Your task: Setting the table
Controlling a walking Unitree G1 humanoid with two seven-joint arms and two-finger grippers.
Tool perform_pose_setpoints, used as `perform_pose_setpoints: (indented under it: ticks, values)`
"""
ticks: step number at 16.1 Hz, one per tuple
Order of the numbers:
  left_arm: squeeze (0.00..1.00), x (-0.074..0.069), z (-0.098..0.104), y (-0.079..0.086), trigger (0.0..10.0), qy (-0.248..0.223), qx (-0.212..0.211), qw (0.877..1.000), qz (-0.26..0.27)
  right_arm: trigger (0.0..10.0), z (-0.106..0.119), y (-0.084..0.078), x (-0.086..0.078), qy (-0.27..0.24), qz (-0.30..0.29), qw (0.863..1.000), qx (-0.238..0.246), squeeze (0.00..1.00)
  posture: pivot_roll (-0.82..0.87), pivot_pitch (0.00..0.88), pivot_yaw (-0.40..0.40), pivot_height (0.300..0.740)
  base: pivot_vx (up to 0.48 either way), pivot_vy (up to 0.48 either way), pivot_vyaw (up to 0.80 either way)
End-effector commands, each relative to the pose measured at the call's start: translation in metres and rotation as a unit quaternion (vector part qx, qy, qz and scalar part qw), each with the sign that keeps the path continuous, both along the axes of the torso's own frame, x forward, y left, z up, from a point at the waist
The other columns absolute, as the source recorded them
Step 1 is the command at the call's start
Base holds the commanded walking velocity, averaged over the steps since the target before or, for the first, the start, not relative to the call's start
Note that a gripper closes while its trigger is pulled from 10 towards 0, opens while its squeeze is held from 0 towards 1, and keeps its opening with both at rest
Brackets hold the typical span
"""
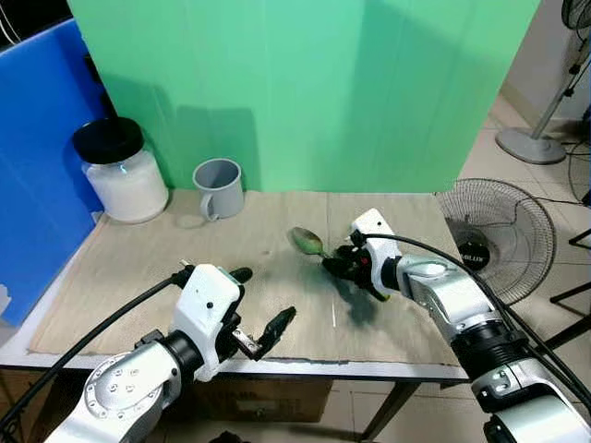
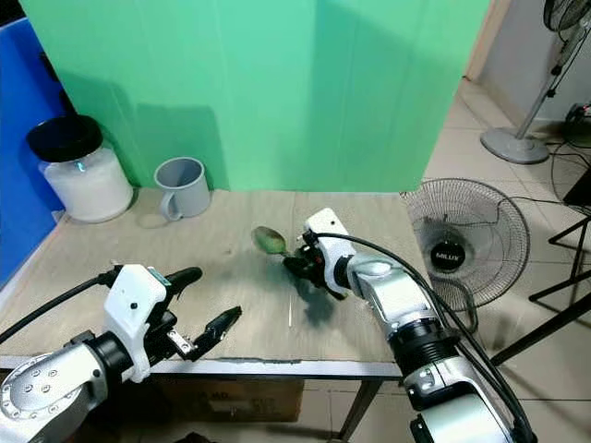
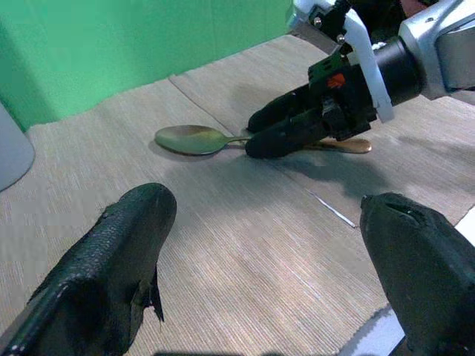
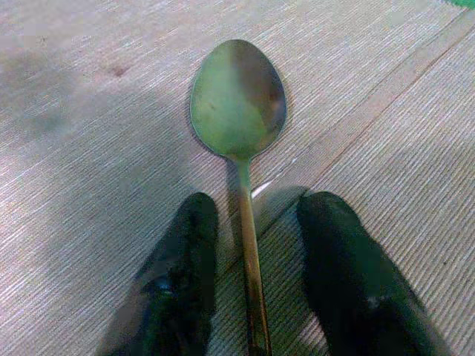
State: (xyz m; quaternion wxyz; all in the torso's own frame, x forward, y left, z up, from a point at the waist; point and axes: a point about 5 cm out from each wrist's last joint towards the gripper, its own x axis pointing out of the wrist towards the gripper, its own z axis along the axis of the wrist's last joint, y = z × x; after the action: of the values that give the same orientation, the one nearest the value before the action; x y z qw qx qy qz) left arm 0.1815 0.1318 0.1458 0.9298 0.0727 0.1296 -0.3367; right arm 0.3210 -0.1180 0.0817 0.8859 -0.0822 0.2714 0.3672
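Note:
A metal spoon [image 1: 307, 242] lies flat on the beige table mat [image 1: 129, 268], its bowl toward the green backdrop. My right gripper [image 4: 260, 211] is down at the mat with a black finger on each side of the spoon's handle. A small gap shows on both sides, so it is open around the handle. A grey mug [image 1: 219, 187] stands at the back of the mat, left of the spoon. My left gripper [image 1: 265, 295] hovers open over the table's front edge, nothing between its fingers [image 3: 126, 245].
A glass jar [image 1: 122, 175] of white powder with a black lid stands at the back left. A green backdrop [image 1: 305, 92] closes the far side and a blue board [image 1: 37, 157] the left. A floor fan [image 1: 494, 240] leans just beyond the right table edge.

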Motion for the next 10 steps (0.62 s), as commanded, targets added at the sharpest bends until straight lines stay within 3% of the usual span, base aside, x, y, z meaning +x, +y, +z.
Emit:
perform_pose_setpoints:
  ticks: [1,10]
  values:
    - [0.0,-0.001,-0.001,-0.001,10.0,0.004,0.003,1.0,-0.005,0.0,0.002,0.0,0.003,-0.001,0.008,1.0,-0.008,0.0,-0.05,0.0,0.014,0.74,0.0,0.0,0.0]
    - [0.0,-0.004,-0.005,-0.003,10.0,0.013,0.007,1.0,-0.017,0.0,-0.011,-0.004,-0.001,0.027,0.018,0.999,-0.036,0.0,-0.05,0.0,0.009,0.74,0.0,0.0,0.0]
